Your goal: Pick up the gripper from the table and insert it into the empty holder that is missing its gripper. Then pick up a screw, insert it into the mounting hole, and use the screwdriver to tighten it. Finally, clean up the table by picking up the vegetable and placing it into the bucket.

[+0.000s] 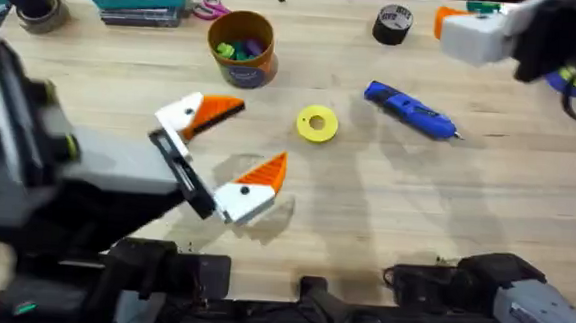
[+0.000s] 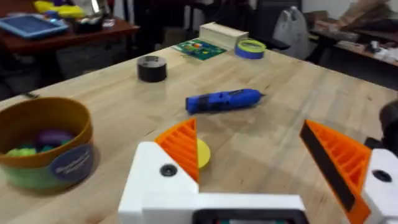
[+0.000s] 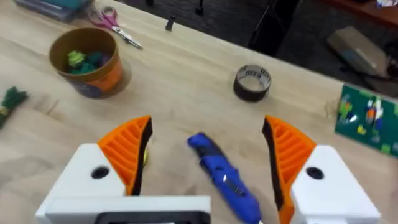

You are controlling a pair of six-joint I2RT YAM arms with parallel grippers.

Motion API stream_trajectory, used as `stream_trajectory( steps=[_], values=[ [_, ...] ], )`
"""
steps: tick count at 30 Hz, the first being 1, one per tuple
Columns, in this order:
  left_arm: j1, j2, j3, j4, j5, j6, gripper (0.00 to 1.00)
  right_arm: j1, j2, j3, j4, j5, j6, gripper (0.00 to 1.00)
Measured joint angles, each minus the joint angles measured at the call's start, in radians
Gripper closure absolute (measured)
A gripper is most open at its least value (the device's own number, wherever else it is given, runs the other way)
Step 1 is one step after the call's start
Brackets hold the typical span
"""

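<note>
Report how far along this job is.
Looks done: the left hand and right hand carry orange ribbed pads on every finger. In hand: nothing; the open right hand faces the loose blue pen-shaped screwdriver. Left: a green knobbly toy vegetable lies outside the round orange-tan bucket.

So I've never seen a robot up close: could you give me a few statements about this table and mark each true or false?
1. The screwdriver lies on the table. True.
2. The left gripper has shut jaws. False: they stand open, holding nothing.
3. The bucket is empty. False: coloured pieces lie inside.
4. A black tape roll sits on the table beyond the screwdriver. True.
5. The right gripper grips the screwdriver. False: its open jaws hover over it.
</note>
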Motion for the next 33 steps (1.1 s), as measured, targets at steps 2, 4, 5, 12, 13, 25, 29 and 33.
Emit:
stream_trajectory(
  steps=[2, 4, 5, 12, 13, 25, 29, 33],
  values=[
    [0.0, 0.078, 0.118, -0.126, -0.048, 0.042, 0.017, 0.0, -0.046, 0.0, -0.062, -0.001, 0.04, 0.005],
    [0.0, 0.174, 0.244, -0.265, -0.103, 0.086, 0.017, 0.0, -0.087, 0.0, -0.125, -0.003, 0.084, 0.005],
    [0.0, 0.221, 0.304, -0.33, -0.129, 0.107, 0.017, 0.0, -0.105, 0.0, -0.15, -0.003, 0.106, 0.005],
    [0.0, 0.6, 0.742, -0.755, -0.379, 0.203, 0.015, 0.0, -0.252, 0.0, -0.387, 0.038, 0.17, 0.006],
    [0.0, 0.624, 0.764, -0.775, -0.403, 0.207, 0.015, 0.0, -0.253, -0.001, -0.408, 0.043, 0.167, 0.006],
    [0.0, 0.717, 0.796, -0.831, -0.561, 0.221, 0.015, 0.0, -0.244, -0.118, -0.398, 0.063, 0.16, 0.006],
    [0.0, 0.717, 0.797, -0.834, -0.598, 0.208, 0.015, 0.0, -0.244, -0.118, -0.398, 0.063, 0.16, 0.005],
    [0.032, 0.724, 0.797, -0.872, -0.714, 0.135, 0.015, 0.0, -0.244, -0.118, -0.396, 0.065, 0.162, 0.005]
  ],
)
